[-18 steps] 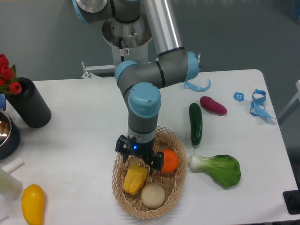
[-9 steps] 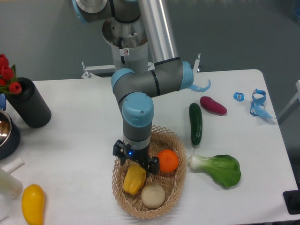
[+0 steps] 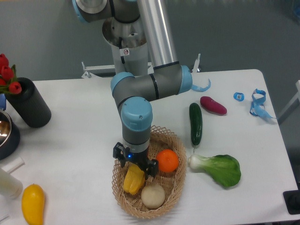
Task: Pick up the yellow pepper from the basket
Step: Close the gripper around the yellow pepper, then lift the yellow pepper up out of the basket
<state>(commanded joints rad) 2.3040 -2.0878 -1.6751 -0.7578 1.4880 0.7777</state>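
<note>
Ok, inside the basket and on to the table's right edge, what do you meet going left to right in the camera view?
yellow pepper → pale round item → orange → cucumber → purple eggplant → bok choy → blue strap

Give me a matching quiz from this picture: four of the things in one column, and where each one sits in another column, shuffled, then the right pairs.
Things:
1. yellow pepper
2. cucumber
3. bok choy
4. black cylinder

Places:
A. on the table just right of the basket, leaf pointing right
B. far left of the table, holding red flowers
C. in the basket, under the gripper
D. lying lengthwise between the basket and the purple vegetable

Pairs: 1-C, 2-D, 3-A, 4-B
</note>
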